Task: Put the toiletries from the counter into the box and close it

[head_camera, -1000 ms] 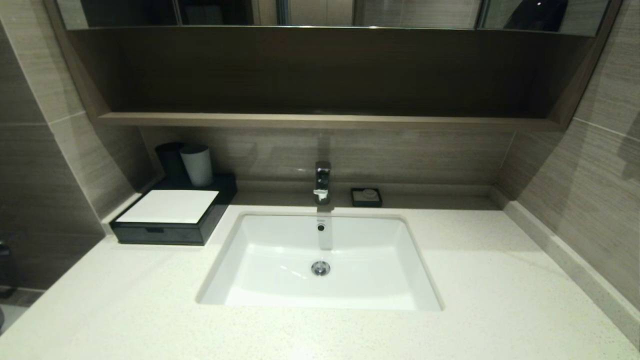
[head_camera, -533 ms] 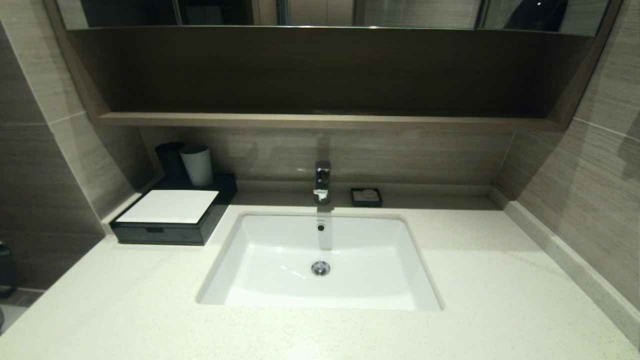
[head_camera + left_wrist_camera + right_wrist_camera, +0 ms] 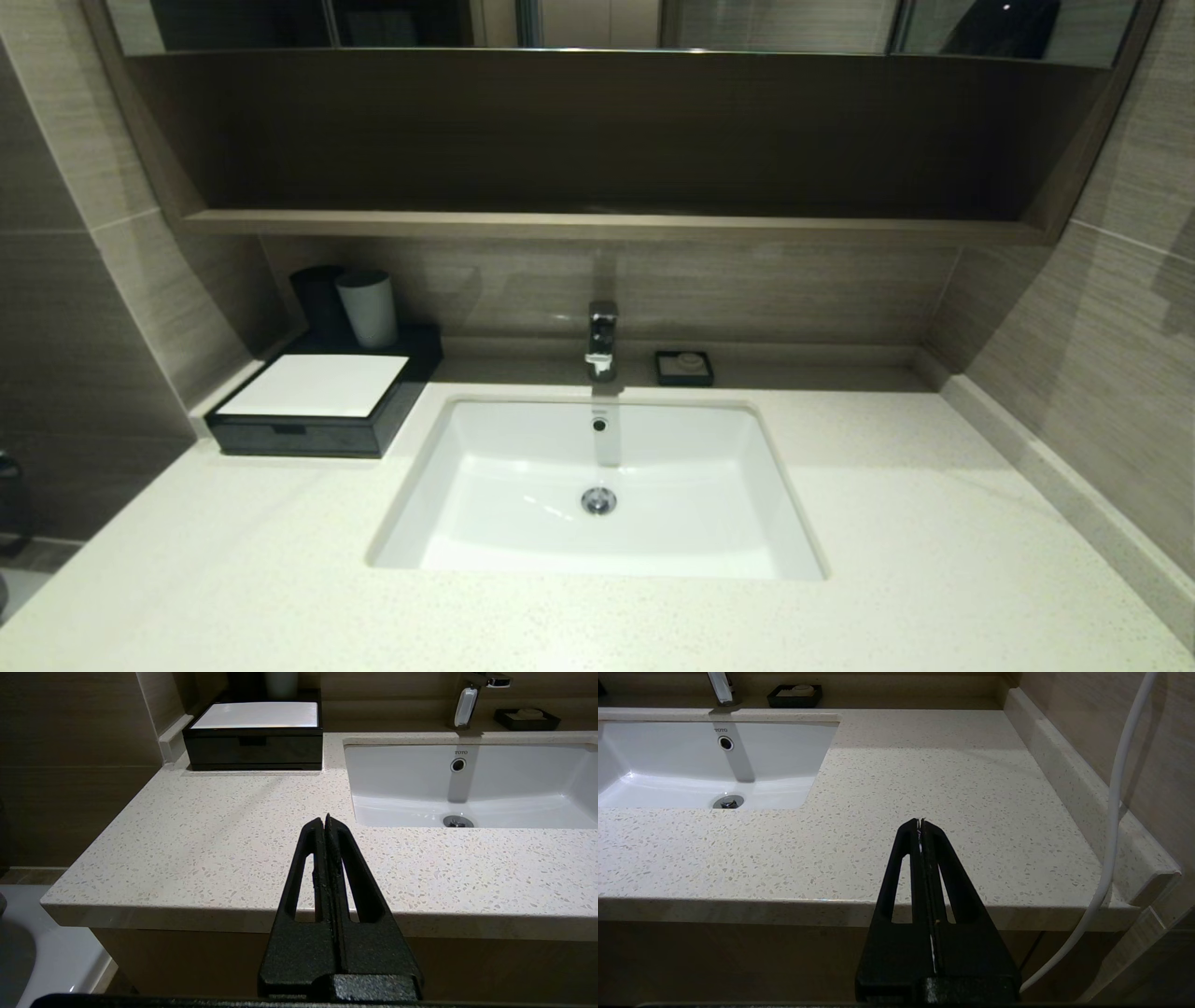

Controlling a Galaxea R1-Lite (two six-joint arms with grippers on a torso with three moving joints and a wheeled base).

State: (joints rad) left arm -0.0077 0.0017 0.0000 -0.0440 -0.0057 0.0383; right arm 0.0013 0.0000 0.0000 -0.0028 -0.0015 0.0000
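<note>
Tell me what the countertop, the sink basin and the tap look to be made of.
Off-white speckled countertop: likely polished stone or quartz composite, given the fine flecks and crisp edge. White rectangular sink basin: probably glazed ceramic, smooth with glossy highlights. Upright tap: chromed metal by its mirror-like shine.
</note>
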